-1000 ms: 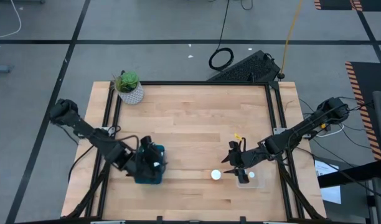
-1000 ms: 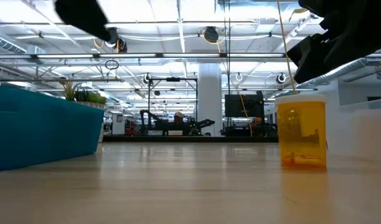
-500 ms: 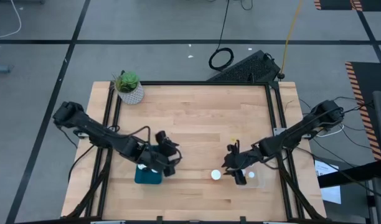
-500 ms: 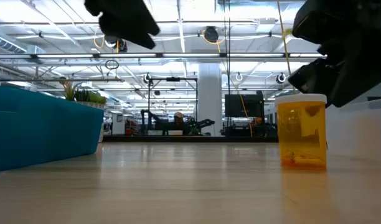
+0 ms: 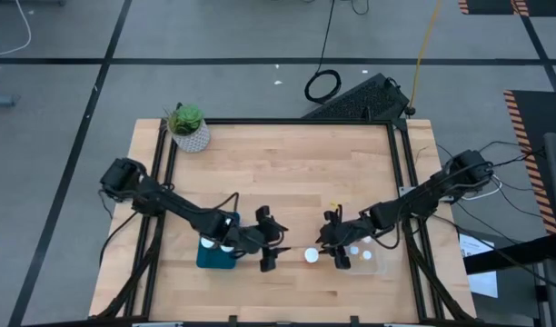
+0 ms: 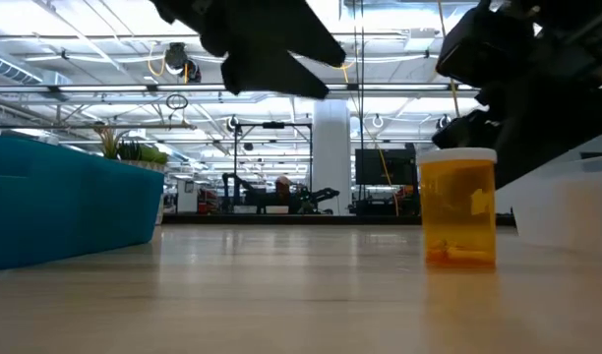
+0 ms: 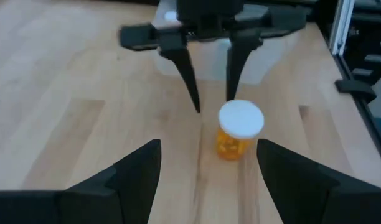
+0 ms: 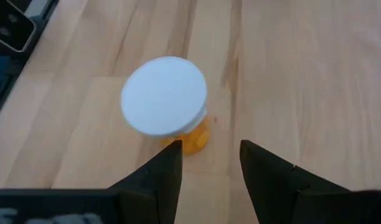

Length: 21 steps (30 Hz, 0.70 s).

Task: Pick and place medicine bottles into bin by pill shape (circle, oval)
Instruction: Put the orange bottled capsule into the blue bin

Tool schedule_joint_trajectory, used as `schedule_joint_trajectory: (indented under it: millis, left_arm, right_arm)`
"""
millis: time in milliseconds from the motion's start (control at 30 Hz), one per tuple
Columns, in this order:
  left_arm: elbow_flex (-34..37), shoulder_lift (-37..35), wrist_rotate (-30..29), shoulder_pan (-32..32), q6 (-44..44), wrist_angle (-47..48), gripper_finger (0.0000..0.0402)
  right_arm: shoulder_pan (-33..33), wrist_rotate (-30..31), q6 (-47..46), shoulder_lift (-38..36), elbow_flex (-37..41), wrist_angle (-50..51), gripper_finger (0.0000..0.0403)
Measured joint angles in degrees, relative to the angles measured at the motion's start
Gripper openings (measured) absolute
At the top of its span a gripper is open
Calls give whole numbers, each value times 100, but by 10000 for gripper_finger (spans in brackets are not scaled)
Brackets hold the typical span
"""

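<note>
A: Where is the small translucent orange pill bottle with the round white cap (image 5: 311,256)?

B: It stands upright on the pale wooden tabletop (image 5: 287,173), alone, between the two pincers. The clear plastic bin (image 5: 367,260) lies just beside it on one side; the teal plastic bin (image 5: 217,252) is farther off on the other.

A: What about the right pincer (image 5: 335,253)?

B: It hangs just beside the bottle, on the clear bin's side, fingers spread and grasping nothing. Its own wrist camera shows the white cap (image 8: 164,95) ahead of the two dark fingers (image 8: 158,177), not between them.

A: And the left pincer (image 5: 273,246)?

B: It is also released and empty. It sits on the bottle's other side, between the bottle and the teal bin, facing the bottle (image 7: 238,129). From its wrist camera the right pincer's fingers (image 7: 184,71) point down just behind the bottle.

A: Anything else near the bottle?

B: Three white caps (image 5: 361,252) show inside the clear bin. A green plant in a white pot (image 5: 188,126) stands well apart, at the tabletop's far corner.
</note>
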State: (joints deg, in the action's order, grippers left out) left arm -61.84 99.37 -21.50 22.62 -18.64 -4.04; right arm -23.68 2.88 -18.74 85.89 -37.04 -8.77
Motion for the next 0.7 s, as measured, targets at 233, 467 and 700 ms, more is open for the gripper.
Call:
schedule_joint_trajectory:
  millis: [233, 467, 700]
  left_arm:
    - [-582, 622, 421, -20, 252, -24, 271]
    - [-1510, 1383, 753, -8, 486, 377, 323]
    - [-2545, 1788, 853, -139, 390, 1770, 348]
  right_arm:
    - [152, 2, 166, 78, 2, -233, 153]
    - [159, 32, 206, -716, 2, 635, 153]
    - [146, 113, 395, -1442, -2, 1114, 153]
